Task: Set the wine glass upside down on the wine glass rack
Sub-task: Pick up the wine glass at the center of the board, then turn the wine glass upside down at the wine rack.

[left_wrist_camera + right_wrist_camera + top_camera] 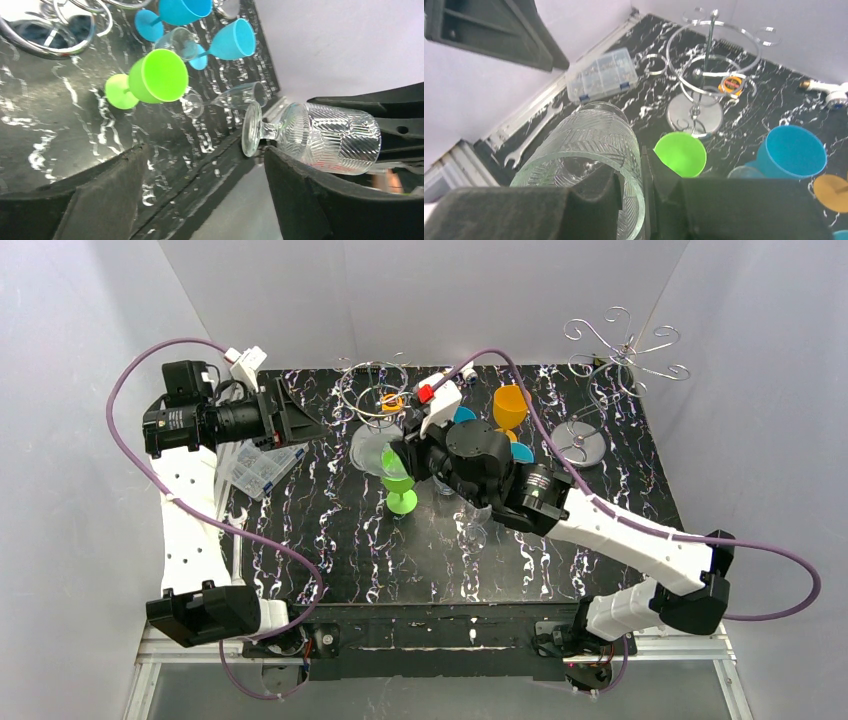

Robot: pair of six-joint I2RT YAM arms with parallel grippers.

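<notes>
R pincer [634, 170] is gripping ribbed wine glass [589, 145] by rim, holding it sideways over surface [330, 540], left-centre. L pincer [205, 150] is hanging open nearby. Well apart, wine glass rack [620, 360] is standing back-right.

Wine glass [330, 137]: clear, bowl cut w/ herringbone ribs; stem & foot plain clear. Table [420, 550]: black w/ white marble veins. Wine glass rack [622, 350]: silver wire, shiny round base. Loop-ring stand [704, 75]: chrome, same shine. Lime-green goblet [157, 75]. Sky-blue goblet [232, 40], deeper blue goblet [187, 9]. Orange goblet [510, 405]. Tape measure [730, 84]: orange-yellow w/ black centre. Organiser box [601, 75]: clear, blue latches. Wrench [531, 137]: silver. Left arm [190, 520] & right arm [620, 535]: white links, black joints. Cable [185, 341]: purple. Walls: pale grey.
</notes>
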